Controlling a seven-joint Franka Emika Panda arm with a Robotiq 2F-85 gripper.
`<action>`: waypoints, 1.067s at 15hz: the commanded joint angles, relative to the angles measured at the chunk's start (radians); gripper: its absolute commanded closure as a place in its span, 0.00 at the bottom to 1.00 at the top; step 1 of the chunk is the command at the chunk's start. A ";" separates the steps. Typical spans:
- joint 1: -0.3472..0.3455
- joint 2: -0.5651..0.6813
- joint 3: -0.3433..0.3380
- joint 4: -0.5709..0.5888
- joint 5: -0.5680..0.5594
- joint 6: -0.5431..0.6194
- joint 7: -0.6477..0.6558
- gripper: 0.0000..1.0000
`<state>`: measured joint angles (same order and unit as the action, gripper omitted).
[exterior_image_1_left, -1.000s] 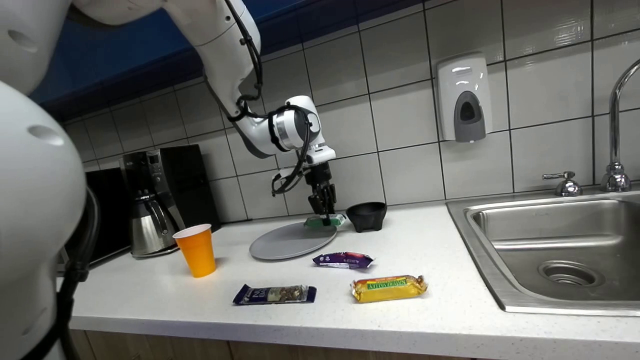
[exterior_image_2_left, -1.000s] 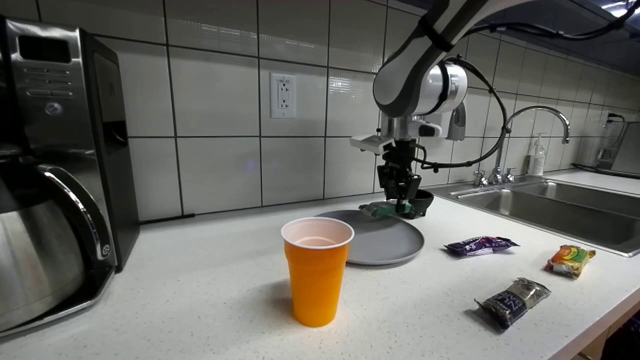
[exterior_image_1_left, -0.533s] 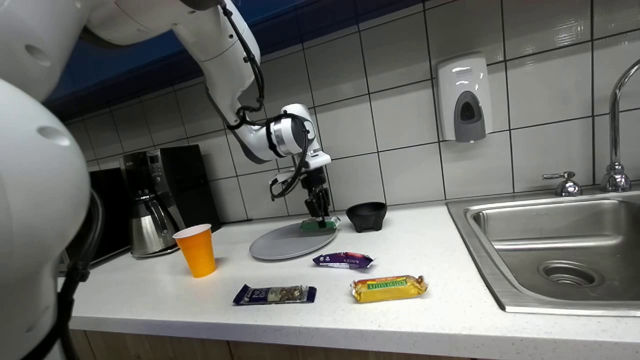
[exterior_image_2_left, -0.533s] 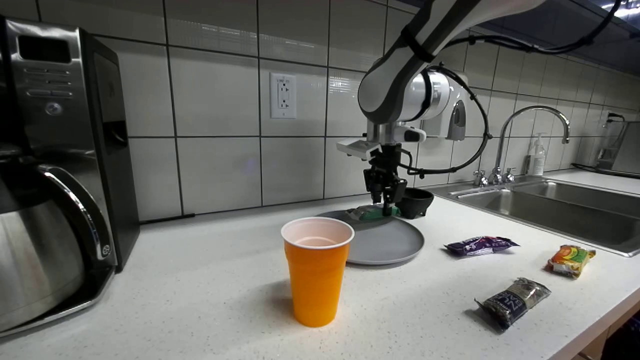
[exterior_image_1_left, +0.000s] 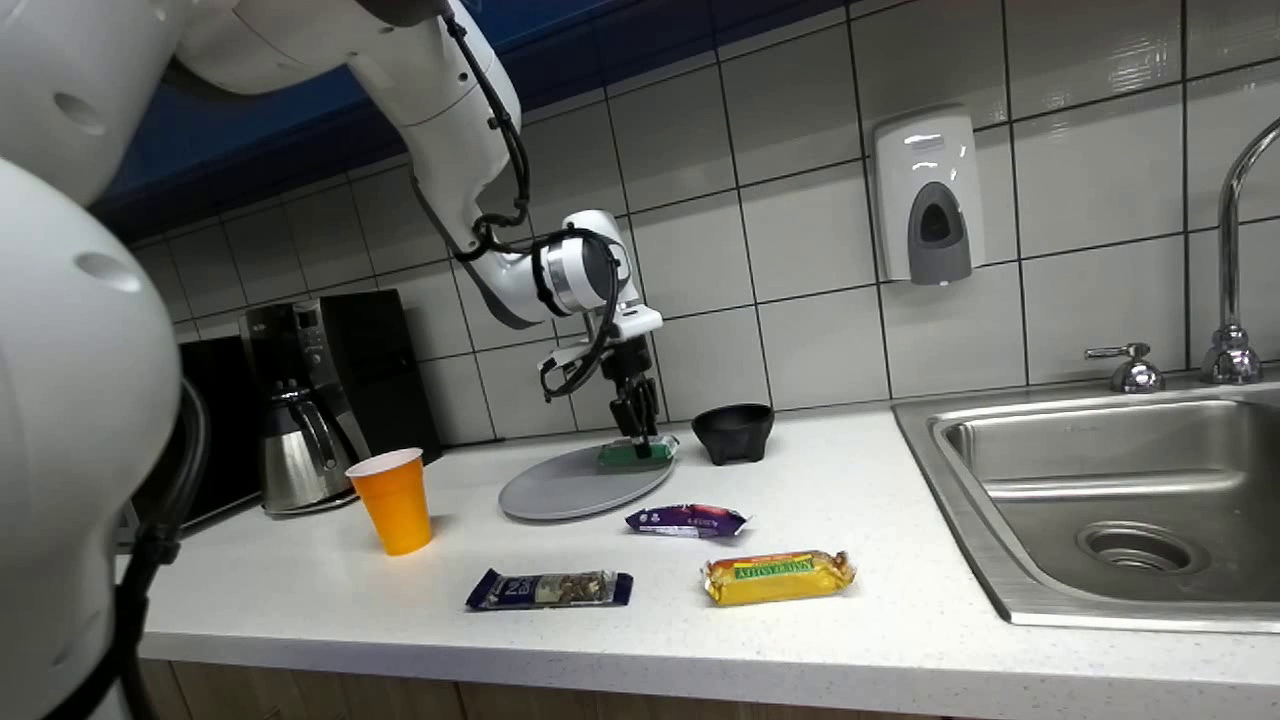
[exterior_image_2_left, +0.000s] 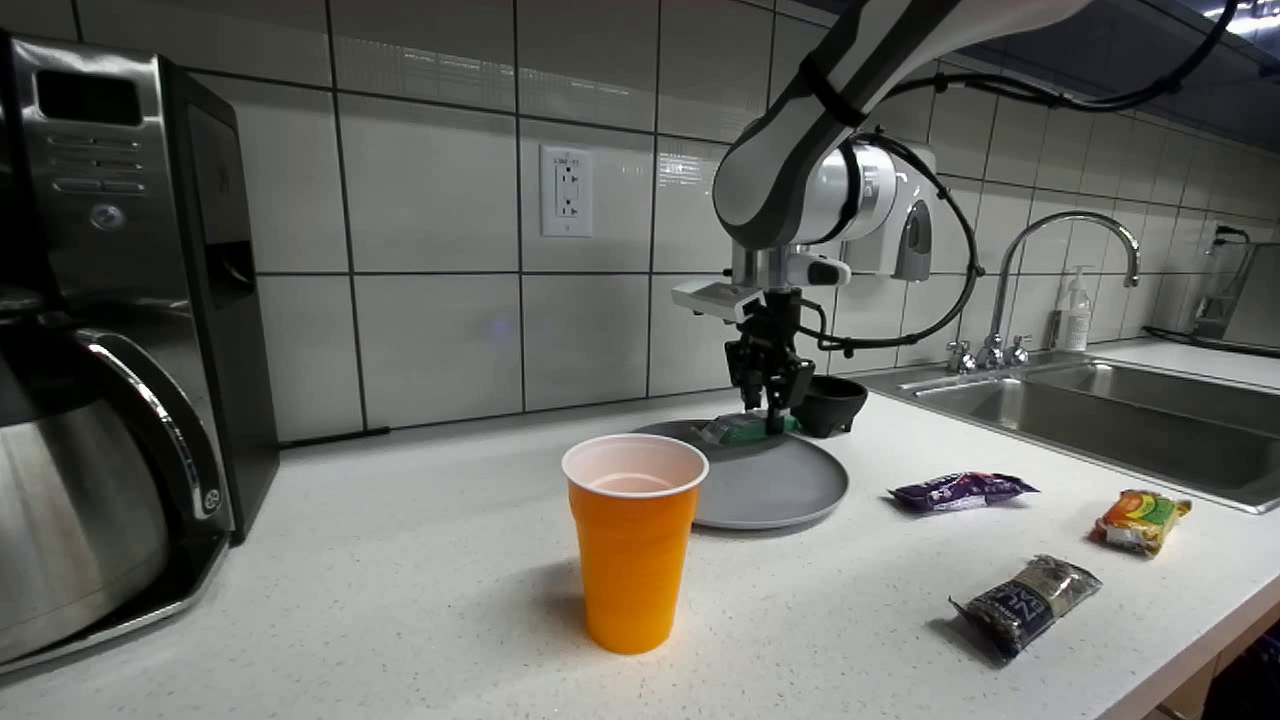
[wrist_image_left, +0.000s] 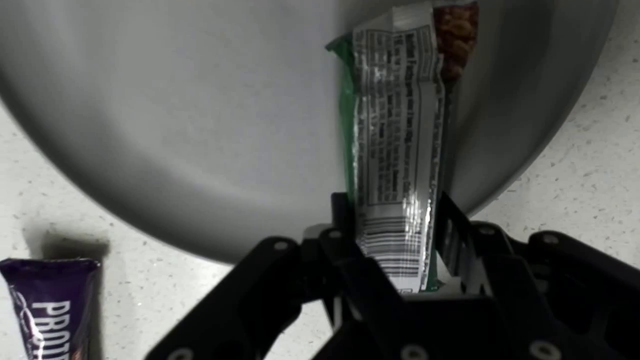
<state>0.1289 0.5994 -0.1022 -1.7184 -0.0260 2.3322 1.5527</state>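
Observation:
My gripper (wrist_image_left: 392, 205) has one finger on each side of a green and silver wrapped bar (wrist_image_left: 395, 125) near its barcode end and is shut on it. In both exterior views the gripper (exterior_image_1_left: 643, 448) (exterior_image_2_left: 766, 420) points down over the back right edge of the round grey plate (exterior_image_1_left: 560, 490). The green bar (exterior_image_2_left: 735, 431) lies low over the plate (exterior_image_2_left: 770, 490); I cannot tell whether it touches the plate. The wrist view shows its far end over the plate (wrist_image_left: 210, 110). A black bowl (exterior_image_1_left: 735, 435) stands just beside the gripper.
A purple bar (exterior_image_1_left: 686, 520), a dark nut bar (exterior_image_1_left: 550, 590) and a yellow bar (exterior_image_1_left: 778, 577) lie on the counter. An orange cup (exterior_image_2_left: 635, 560) stands in front of the plate. A coffee maker (exterior_image_1_left: 375, 365) and a sink (exterior_image_1_left: 1000, 560) flank the area; tiled wall behind.
My gripper has carried the green bar away from the black bowl, over the plate, and slightly down. In the last half second it has hardly moved.

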 joint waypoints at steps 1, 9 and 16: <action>-0.011 -0.015 0.013 0.012 0.014 -0.054 -0.049 0.27; -0.016 -0.124 0.007 -0.099 0.015 -0.040 -0.101 0.00; -0.021 -0.263 0.005 -0.241 0.007 -0.040 -0.089 0.00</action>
<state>0.1199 0.4301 -0.1032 -1.8673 -0.0251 2.3065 1.4809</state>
